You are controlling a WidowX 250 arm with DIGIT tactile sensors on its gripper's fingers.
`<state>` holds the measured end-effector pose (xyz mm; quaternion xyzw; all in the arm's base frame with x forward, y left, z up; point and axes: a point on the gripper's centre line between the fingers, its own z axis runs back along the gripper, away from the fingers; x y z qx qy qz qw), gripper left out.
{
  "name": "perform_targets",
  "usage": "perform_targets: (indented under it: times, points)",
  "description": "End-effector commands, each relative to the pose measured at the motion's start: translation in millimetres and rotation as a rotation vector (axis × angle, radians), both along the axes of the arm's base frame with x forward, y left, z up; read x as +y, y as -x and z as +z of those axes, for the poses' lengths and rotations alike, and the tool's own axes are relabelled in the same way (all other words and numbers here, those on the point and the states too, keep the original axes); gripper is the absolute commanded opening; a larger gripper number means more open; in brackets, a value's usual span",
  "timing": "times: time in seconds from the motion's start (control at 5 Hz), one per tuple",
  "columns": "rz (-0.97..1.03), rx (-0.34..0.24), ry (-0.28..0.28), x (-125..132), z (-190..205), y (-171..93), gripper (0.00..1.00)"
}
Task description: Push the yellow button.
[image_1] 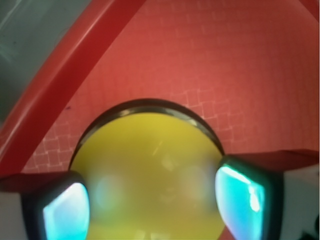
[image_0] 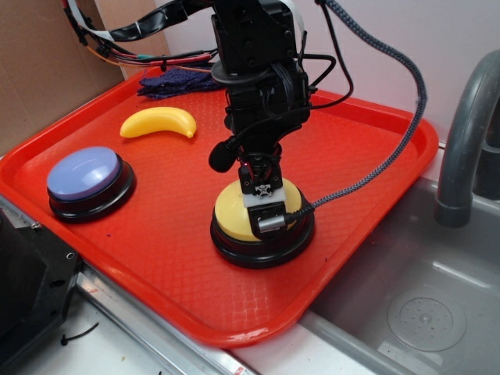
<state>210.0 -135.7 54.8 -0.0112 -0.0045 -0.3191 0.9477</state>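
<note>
The yellow button [image_0: 230, 211], a yellow dome on a black round base, sits near the front of the red tray [image_0: 375, 148]. My gripper [image_0: 262, 205] points straight down onto the dome and seems to touch or nearly touch its top. In the wrist view the yellow button [image_1: 150, 150] fills the lower middle, very close and blurred. My gripper [image_1: 155, 205] is open, with one of its fingers [image_1: 67, 212] at the left and the other at the right of the dome, and nothing is held between them.
A blue-lavender button [image_0: 83, 173] sits at the tray's left. A toy banana [image_0: 158, 123] and a dark blue cloth [image_0: 180, 80] lie at the back. A steel sink [image_0: 406, 289] and grey faucet [image_0: 461, 141] are to the right. Cardboard [image_0: 39, 62] stands at the left.
</note>
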Motion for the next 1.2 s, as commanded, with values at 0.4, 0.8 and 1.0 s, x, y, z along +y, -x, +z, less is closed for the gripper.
perform_targets:
  times: [0.4, 0.8, 1.0]
  points:
    - [0.059, -0.087, -0.001, 6.1, 77.9, -1.0, 1.00]
    - [0.079, -0.091, 0.011, 10.2, 94.2, 1.4, 1.00]
    - [0.083, -0.077, 0.023, 12.4, 101.8, 3.6, 1.00]
